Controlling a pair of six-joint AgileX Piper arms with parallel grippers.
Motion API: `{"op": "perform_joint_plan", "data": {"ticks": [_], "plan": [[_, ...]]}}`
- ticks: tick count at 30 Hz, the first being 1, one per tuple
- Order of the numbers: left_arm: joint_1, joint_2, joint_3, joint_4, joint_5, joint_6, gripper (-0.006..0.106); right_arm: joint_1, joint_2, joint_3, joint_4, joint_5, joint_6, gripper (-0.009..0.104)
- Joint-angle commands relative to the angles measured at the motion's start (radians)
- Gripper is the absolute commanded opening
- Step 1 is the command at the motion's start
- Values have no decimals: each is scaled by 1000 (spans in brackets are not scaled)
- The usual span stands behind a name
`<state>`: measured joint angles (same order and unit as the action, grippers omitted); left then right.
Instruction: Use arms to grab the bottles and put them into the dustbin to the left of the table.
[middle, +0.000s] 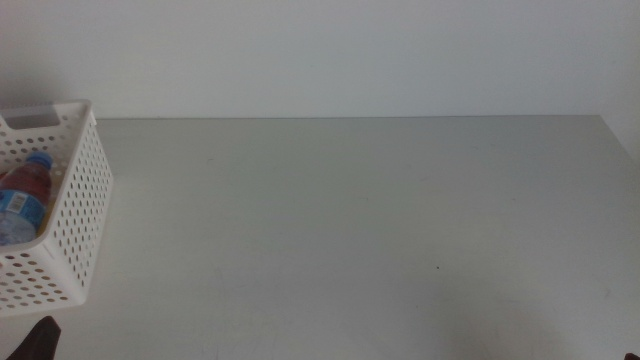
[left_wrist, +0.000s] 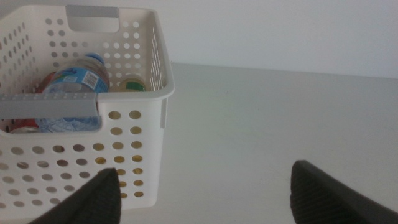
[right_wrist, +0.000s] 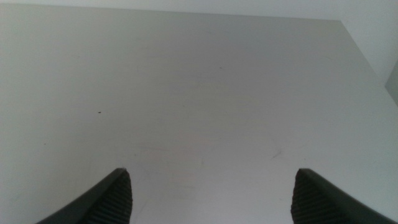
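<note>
The white perforated dustbin stands at the table's left edge. In it lies the clear water bottle with blue cap and label, with red of the cola can showing by it. The left wrist view shows the dustbin holding the water bottle, the yellow tea bottle and the red can. My left gripper is open and empty, low beside the dustbin; only its dark tip shows in the middle view. My right gripper is open and empty over bare table, its dark tip just showing at the bottom right corner of the middle view.
A plain white wall runs behind the table's far edge. The table's right edge shows in the right wrist view. The tabletop under the right gripper is bare, with small dark specks.
</note>
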<state>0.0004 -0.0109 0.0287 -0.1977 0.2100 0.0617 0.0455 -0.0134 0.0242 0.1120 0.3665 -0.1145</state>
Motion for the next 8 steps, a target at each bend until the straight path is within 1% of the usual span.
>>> {"op": "perform_joint_plan", "data": {"ticks": [1,4,8], "plan": [[1,-28,3,3,-73,-13,94,-6,-21,-5,-6,-73,-9,66],[1,-28,3,31,-73,-12,94,-6,-21,-5,-6,-70,-9,66],[1,-26,3,30,-73,-12,94,-6,-21,-5,-6,-70,-9,66]]}}
